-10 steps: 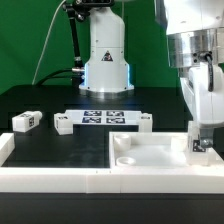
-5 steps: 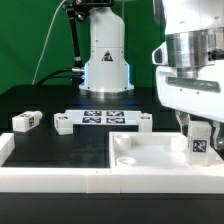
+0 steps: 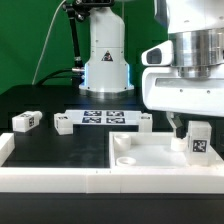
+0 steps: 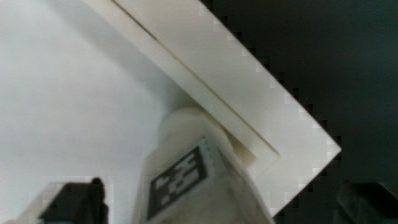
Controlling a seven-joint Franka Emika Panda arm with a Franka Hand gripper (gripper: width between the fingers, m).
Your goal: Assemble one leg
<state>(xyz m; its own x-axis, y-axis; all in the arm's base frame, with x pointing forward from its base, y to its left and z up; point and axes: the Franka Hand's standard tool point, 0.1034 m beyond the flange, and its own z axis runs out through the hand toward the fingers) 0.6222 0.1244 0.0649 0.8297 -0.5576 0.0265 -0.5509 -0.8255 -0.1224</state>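
The leg [image 3: 200,140], a small white block with a tag facing the camera, stands upright on the right part of the large white tray-like part [image 3: 150,148]. My gripper [image 3: 198,128] hangs over the leg, its broad side towards the camera. One dark finger [image 3: 178,124] shows beside the leg with a small gap. In the wrist view the leg [image 4: 205,165] stands between a dark finger [image 4: 71,202] and the tray's raised edge [image 4: 231,85], and a strip of tray shows between that finger and the leg. The gripper looks open around the leg.
Three more white tagged blocks lie on the black table: at the exterior view's left [image 3: 27,120], nearer the middle [image 3: 64,123] and behind the tray [image 3: 143,123]. The marker board [image 3: 100,117] lies before the robot base [image 3: 105,60]. A white rail [image 3: 50,168] borders the front.
The hand has turned about the upright leg, from its narrow side to its broad side facing the camera. The leg has stayed in place with its tag still facing the camera.
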